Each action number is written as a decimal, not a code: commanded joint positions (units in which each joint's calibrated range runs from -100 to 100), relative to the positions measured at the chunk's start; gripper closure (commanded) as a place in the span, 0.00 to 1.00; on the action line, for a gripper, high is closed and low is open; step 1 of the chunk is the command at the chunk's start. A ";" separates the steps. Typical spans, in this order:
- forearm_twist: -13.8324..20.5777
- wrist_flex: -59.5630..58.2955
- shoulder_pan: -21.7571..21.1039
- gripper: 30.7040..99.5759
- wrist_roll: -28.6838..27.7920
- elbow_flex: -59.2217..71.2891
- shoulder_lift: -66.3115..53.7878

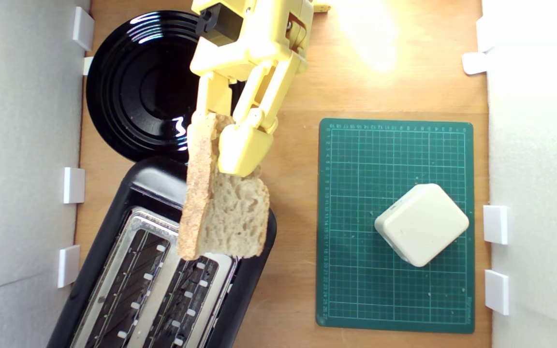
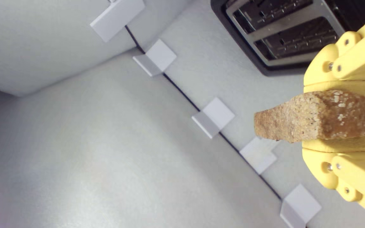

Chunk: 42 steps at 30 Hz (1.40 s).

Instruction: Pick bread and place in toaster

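Two slots run along the silver top of the toaster (image 1: 162, 270), which sits at about seven o'clock in the exterior view, its long body angled from roughly one o'clock down to seven. You have the yellow pincer (image 1: 211, 145) clamped on the bread (image 1: 225, 217); in the wrist view its two fingers (image 2: 336, 87) press the brown crust (image 2: 315, 120) from both sides. The bread hangs in the air over the toaster's near end, and from this angle you cannot tell whether it lines up with either slot.

Around it, the black plate (image 1: 138, 87) lies at eleven o'clock on the wooden bench (image 1: 293, 290), just beyond the toaster's end and partly covered by the arm. The green cutting mat (image 1: 394, 145) lies at three to four o'clock, well apart from the toaster, with the cream block (image 1: 421, 224) resting on it. White brackets (image 1: 74, 185) line the grey walls on both sides. Nothing lies on the toaster's top.

The bread's long axis runs from about twelve o'clock to six in the exterior view, crust edge toward nine o'clock and pale holey crumb facing the camera, its free end pointing down toward six.
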 commanded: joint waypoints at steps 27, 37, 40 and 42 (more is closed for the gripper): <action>-1.86 26.70 9.16 0.55 24.98 -40.54 16.56; -4.03 26.62 11.18 0.55 30.48 -45.17 21.89; -4.85 26.53 11.18 0.55 30.53 -45.17 23.63; -5.30 26.45 11.18 0.55 30.53 -45.27 25.38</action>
